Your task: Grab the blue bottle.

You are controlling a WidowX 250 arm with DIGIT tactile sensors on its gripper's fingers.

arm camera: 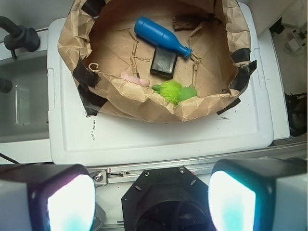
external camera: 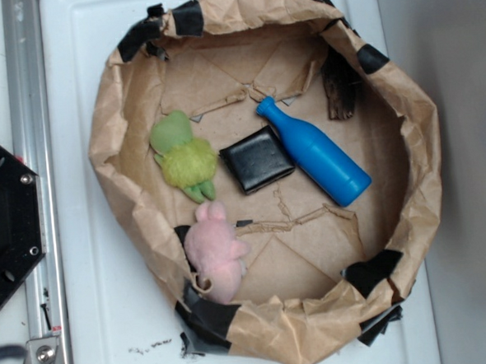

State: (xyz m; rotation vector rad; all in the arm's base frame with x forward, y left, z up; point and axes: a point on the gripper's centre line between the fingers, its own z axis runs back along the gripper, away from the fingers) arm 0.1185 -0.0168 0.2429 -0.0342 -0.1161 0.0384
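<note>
- Where the brown paper basin (external camera: 120, 123) sits on the white desk (external camera: 94, 307), we see the blue bottle (external camera: 315, 152) lying flat inside, touching the black wallet (external camera: 256, 160).
- Our gripper (arm camera: 151, 199) hangs well apart, jaws wide open, holding nothing.
- We read no writing anywhere.

White plastic desk (external camera: 94, 307) with a raised rim, scuffed with small black marks near the front edge. Aluminium rail (external camera: 25, 96) runs along one side. Grey floor or wall (external camera: 463, 135) beyond the opposite side. Wrist view: grey sink with a black tap just beside the desk, cables (arm camera: 296, 110) on the far side. Even, soft overhead light.
</note>
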